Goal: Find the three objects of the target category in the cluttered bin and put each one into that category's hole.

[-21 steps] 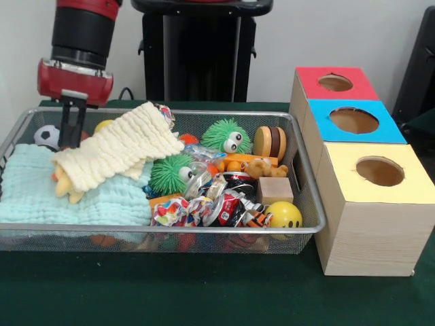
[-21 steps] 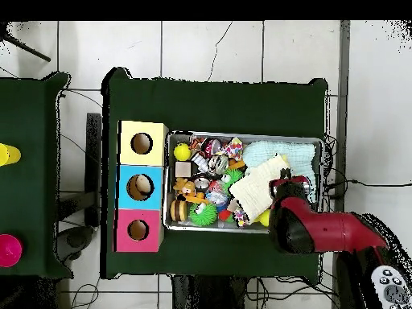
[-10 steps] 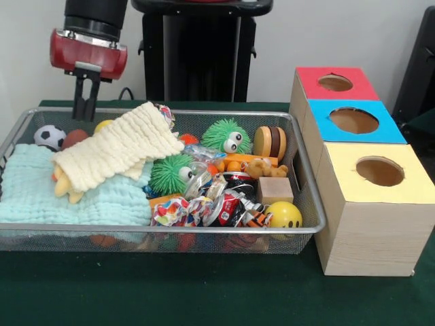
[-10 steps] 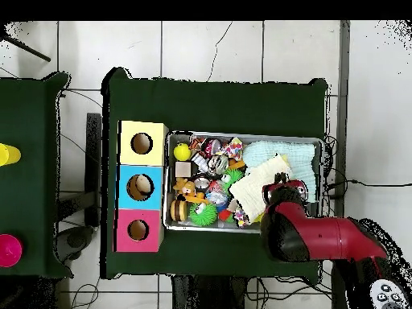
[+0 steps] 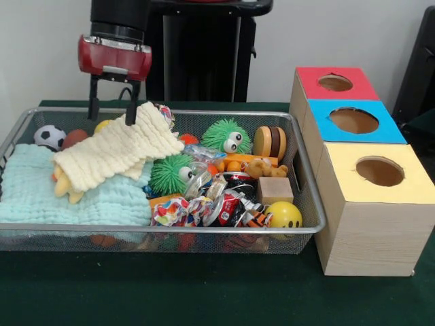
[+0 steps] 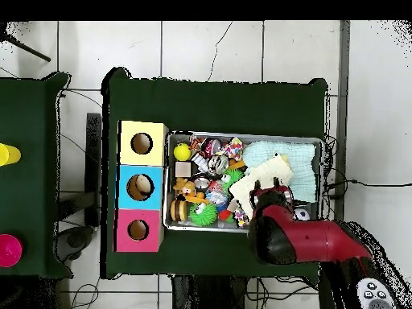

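My gripper (image 5: 110,117) hangs open and empty over the far left part of the wire bin (image 5: 309,204), its fingertips just above the top edge of a cream cloth (image 5: 115,153). In the overhead view the gripper (image 6: 271,193) sits over the same cloth (image 6: 261,179). The bin holds two green fuzzy balls (image 5: 226,134) (image 5: 171,173), a yellow smiley ball (image 5: 284,214), a soccer ball (image 5: 47,136), a wooden block (image 5: 275,190), a round wooden toy (image 5: 270,141), a small bear (image 5: 265,168) and shiny wrappers (image 5: 197,210). Red (image 5: 335,83), blue (image 5: 353,120) and yellow (image 5: 379,171) boxes each have a round hole.
A pale blue cloth (image 5: 61,193) covers the bin's left floor under the cream one. The three boxes stand in a row right against the bin's right wall. A yellow toy (image 5: 64,185) pokes out from beneath the cream cloth.
The gripper has risen out of the bin's far left corner and moved right over the cream cloth. Its two fingers now show apart. The soccer ball is uncovered.
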